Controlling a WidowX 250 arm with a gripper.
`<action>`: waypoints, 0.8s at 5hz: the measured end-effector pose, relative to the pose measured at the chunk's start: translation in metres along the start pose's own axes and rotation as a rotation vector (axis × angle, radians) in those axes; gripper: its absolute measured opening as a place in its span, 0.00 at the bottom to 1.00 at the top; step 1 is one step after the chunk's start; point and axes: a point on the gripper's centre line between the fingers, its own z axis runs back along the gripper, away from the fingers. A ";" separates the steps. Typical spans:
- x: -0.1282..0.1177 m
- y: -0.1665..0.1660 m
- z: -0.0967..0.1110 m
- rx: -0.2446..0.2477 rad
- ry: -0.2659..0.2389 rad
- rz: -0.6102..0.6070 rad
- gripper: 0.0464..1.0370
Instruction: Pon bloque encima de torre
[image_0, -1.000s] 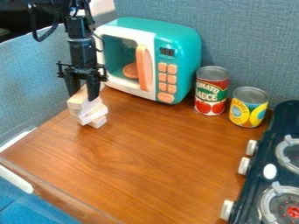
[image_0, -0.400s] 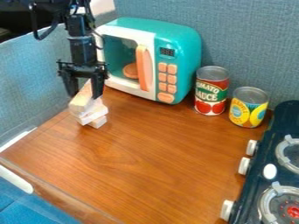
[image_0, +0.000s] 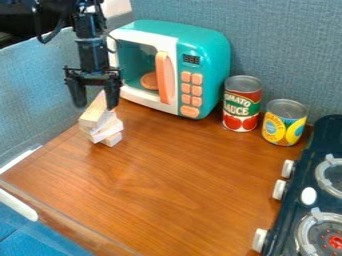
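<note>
Currently, the black pincer (image_0: 95, 104) was positioned above the block tower (image_0: 105, 131) at the left of the bench (image_0: 174, 190). Its two fingers were spread apart, pointing down. The task's item, a pale wooden block (image_0: 92, 116), lay on top of the tower, with its upper end between the fingers in the view. Whether either finger touched it could not be told. The blocks beneath were stacked at differing angles.

Containers were arranged as follows. The toy microwave (image_0: 215, 55), a teal housing with a white-framed door, stood upright behind the tower. An orange disc (image_0: 149, 81) was visible inside its cavity, partly covered by the orange door handle (image_0: 163, 77). Just beside the housing, the red-labelled tomato can (image_0: 240, 106) stood upright. The shorter yellow-and-blue-labelled can (image_0: 284, 123) stood upright near it, towards the toy stove (image_0: 297, 187). Both cans had metal tops; their contents were hidden.
</note>
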 end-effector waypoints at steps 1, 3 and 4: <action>-0.008 0.000 -0.010 0.016 0.015 0.006 0.96; -0.044 -0.028 0.049 0.118 -0.143 -0.061 0.96; -0.050 -0.035 0.056 0.131 -0.170 -0.093 0.96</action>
